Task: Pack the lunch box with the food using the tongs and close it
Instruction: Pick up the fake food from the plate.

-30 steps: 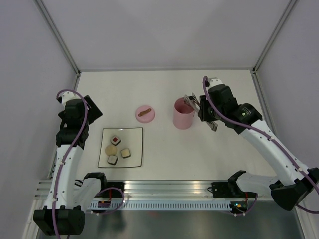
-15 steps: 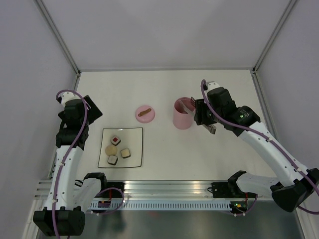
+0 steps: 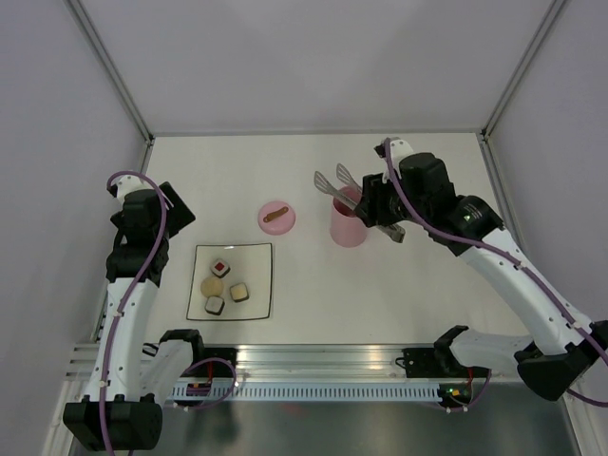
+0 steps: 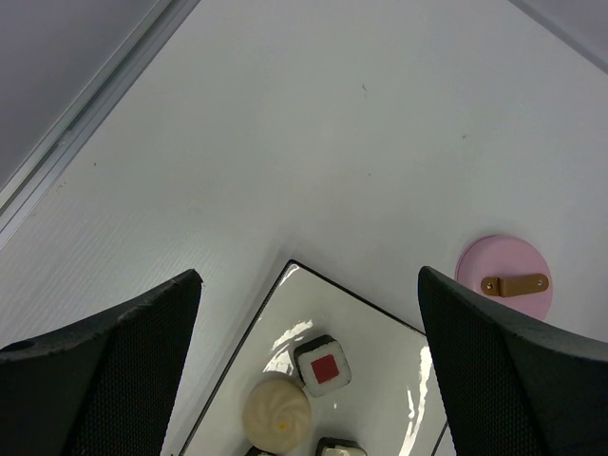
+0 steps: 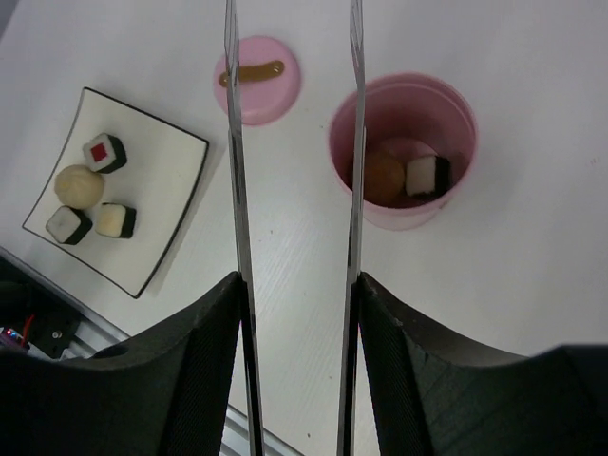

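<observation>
Right hand (image 5: pixel 299 380) clamps the tongs (image 5: pixel 233 142), half-open, over the lunch box (image 5: pixel 418 217) rim.

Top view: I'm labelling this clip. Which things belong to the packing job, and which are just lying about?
Job: lunch box, lid, tongs in the right gripper, food on the plate and in the box.
Just there: plate, open left gripper.

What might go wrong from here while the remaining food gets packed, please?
The right end effector grips the tongs only by their slim arms, so they might twist or slip.
The tongs hang right over the lunch box rim; a low swing could tip it and spill the two pieces inside.
The lid lies between lunch box and plate, where a carried piece could drop.
</observation>
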